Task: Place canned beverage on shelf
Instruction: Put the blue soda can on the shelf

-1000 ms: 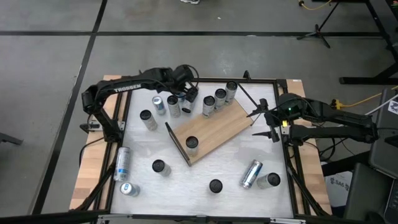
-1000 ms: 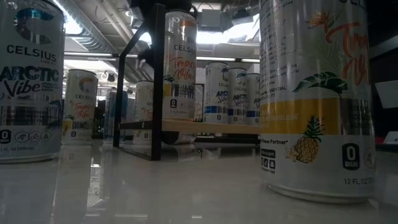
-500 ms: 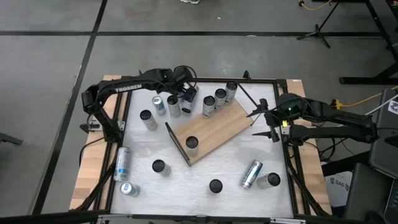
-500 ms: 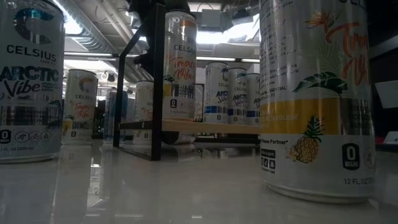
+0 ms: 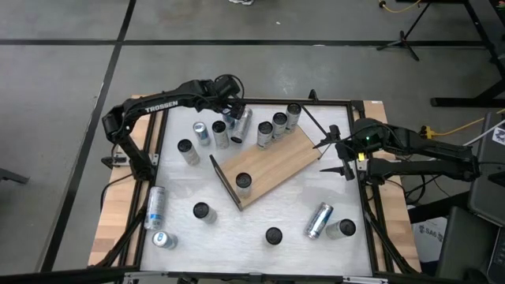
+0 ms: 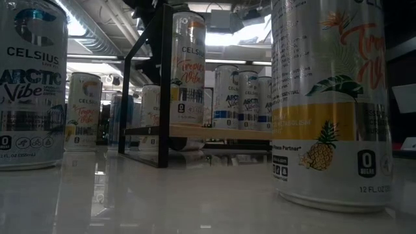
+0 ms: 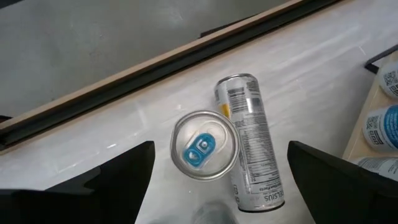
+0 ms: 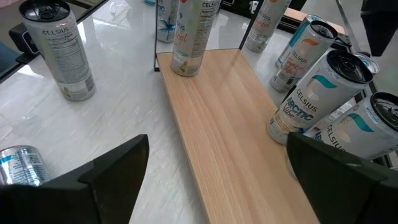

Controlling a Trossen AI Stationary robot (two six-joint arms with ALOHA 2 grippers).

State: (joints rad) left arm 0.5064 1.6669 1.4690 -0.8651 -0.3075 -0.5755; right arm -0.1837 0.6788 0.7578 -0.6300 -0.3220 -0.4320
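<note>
The white marbled tabletop (image 5: 260,252), framed by a black rail and pale wooden side planks (image 5: 110,213), is leaving open lanes between scattered cans. The light-brown wood-grain shelf (image 5: 276,164) with a thin dark end panel is lying diagonally mid-table, carrying one upright can near that panel and three at its far end.

The left hand (image 5: 235,113) is hovering at the far rail, fingers spread wide and gripping nothing, above a silver can with a blue tab (image 7: 204,145) standing upright, just beside a toppled silver can (image 7: 250,148).

The right hand (image 5: 333,151) is waiting at the shelf's right edge, fingers wide and empty.

Grey concrete floor is surrounding the table.
</note>
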